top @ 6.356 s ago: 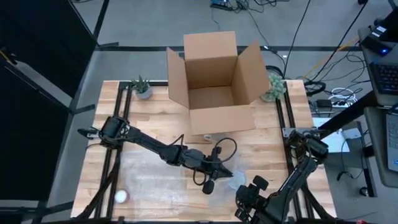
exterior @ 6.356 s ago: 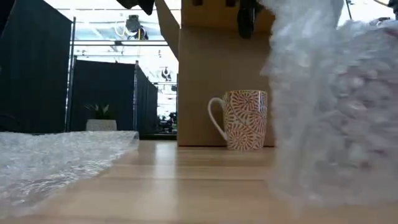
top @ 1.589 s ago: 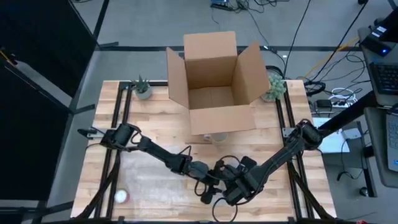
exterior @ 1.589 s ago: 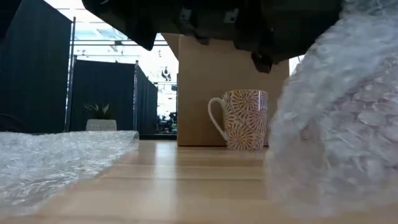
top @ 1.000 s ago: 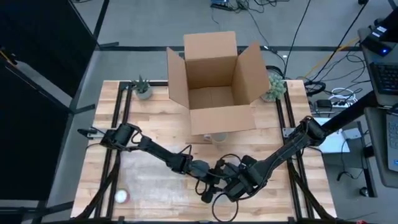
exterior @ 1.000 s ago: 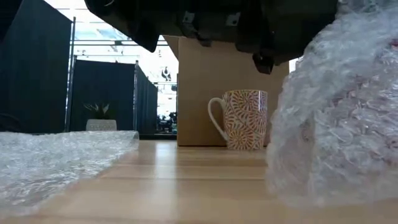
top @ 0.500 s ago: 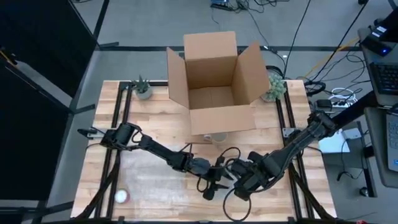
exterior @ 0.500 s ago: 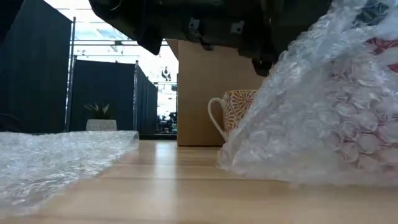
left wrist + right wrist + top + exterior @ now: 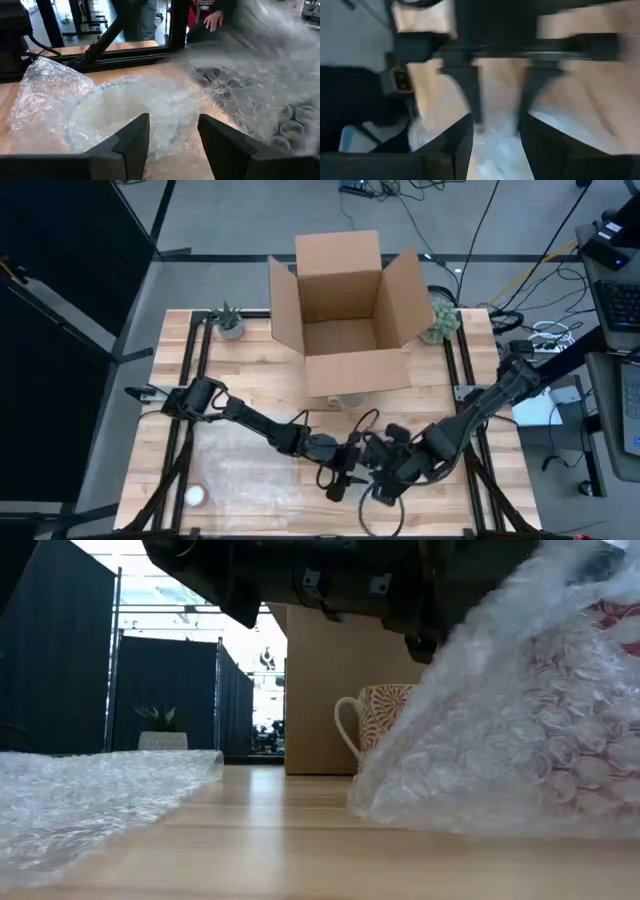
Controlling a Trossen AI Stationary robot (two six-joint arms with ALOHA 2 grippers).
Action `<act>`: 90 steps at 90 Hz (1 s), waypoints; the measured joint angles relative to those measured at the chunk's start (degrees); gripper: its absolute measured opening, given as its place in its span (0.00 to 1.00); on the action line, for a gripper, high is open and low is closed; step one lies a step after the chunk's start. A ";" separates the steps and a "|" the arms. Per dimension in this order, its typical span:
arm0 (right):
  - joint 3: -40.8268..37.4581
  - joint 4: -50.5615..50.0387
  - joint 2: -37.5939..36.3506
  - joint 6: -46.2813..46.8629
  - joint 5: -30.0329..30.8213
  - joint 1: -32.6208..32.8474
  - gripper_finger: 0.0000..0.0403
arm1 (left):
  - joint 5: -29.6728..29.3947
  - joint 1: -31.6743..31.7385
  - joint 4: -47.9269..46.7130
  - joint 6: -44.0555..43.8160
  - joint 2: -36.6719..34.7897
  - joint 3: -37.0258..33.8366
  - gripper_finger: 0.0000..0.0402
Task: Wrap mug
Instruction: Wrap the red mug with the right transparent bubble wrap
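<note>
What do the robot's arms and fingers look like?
Both arms are dark, nearly black, built from slim jointed segments. The left arm and right arm have black cables looping near their wrists. Each gripper ends in two flat, dark fingers with angled tips, shaped much the same on the right gripper.

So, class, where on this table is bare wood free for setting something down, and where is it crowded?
Free: the wood between the left plant and the box, and the strip right of the box by the other plant. Crowded: the front, where bubble wrap lies and both hands, left and right, meet.
</note>
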 joint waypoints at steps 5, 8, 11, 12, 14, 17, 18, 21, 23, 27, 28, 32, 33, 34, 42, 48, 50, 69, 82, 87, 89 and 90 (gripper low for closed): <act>-0.02 -2.35 1.70 0.85 -0.14 0.06 0.36 | -0.02 -0.02 -0.05 0.00 0.00 0.00 0.41; -0.02 -4.89 2.71 2.09 -0.19 0.07 0.36 | -0.02 -0.02 -0.06 0.00 0.00 0.00 0.41; -0.02 -7.92 3.67 3.56 0.08 0.06 0.36 | -0.03 -0.02 -0.08 0.00 0.00 0.00 0.41; -0.04 -8.89 3.94 4.21 0.24 0.05 0.36 | -0.05 -0.02 -0.09 0.00 0.00 0.00 0.41; -0.04 -10.69 4.58 5.23 0.54 0.07 0.36 | -0.07 -0.02 -0.09 0.00 0.00 0.00 0.41; -0.04 -12.65 5.42 6.70 1.02 0.22 0.36 | -0.34 -0.02 -0.16 -0.01 0.00 0.00 0.41; -0.04 -13.09 5.64 7.15 1.23 0.24 0.36 | -0.33 -0.02 -0.16 -0.02 0.00 0.00 0.41; -0.04 -14.46 6.33 7.93 2.02 0.27 0.36 | -0.26 -0.02 -0.09 0.00 0.00 0.00 0.41; -0.06 -15.09 6.68 8.16 2.20 0.26 0.36 | -0.29 -0.04 -0.10 0.02 0.00 0.00 0.41; -0.13 -14.51 7.49 8.12 2.19 0.28 0.36 | -0.28 -0.04 -0.11 0.02 0.00 0.00 0.41; -0.13 -14.23 7.72 8.07 2.18 0.28 0.36 | -0.28 -0.04 -0.11 0.03 0.00 -0.01 0.41; -0.13 -13.26 8.54 7.76 2.12 0.28 0.36 | -0.26 -0.02 -0.11 0.02 0.00 -0.01 0.41; -0.13 -13.08 8.80 7.68 2.11 0.28 0.36 | -0.26 -0.04 -0.11 0.02 0.00 -0.01 0.41; -0.13 -12.94 9.08 7.60 2.08 0.28 0.36 | -0.27 -0.04 -0.11 0.02 0.00 -0.01 0.41; -0.09 -11.68 11.37 6.68 1.75 0.17 0.36 | -0.26 -0.04 -0.14 0.05 0.00 -0.02 0.41; 0.02 -11.35 13.32 6.28 1.27 0.17 0.36 | -0.22 -0.04 -0.22 0.16 0.00 -0.01 0.41; 0.05 -11.38 13.91 6.14 1.07 0.17 0.36 | -0.20 -0.06 -0.26 0.21 -0.02 0.00 0.41; 0.15 -10.84 14.89 6.51 0.37 0.17 0.36 | -0.91 -0.12 -8.70 0.24 -3.52 0.00 0.41; -0.13 -10.08 13.53 6.94 1.28 0.23 0.36 | -2.10 -0.22 -21.29 -0.02 -8.64 -0.14 0.41; -0.23 -10.06 13.11 7.62 1.27 0.08 0.36 | -2.40 -0.33 -26.03 -1.26 -10.60 -0.22 0.41; -0.24 -9.94 12.97 7.91 1.29 -0.04 0.36 | -2.81 -0.48 -28.20 -1.76 -11.48 -0.22 0.41; -0.24 -9.90 12.90 8.07 1.26 -0.07 0.36 | -3.08 -0.59 -29.51 -2.03 -11.96 -0.22 0.41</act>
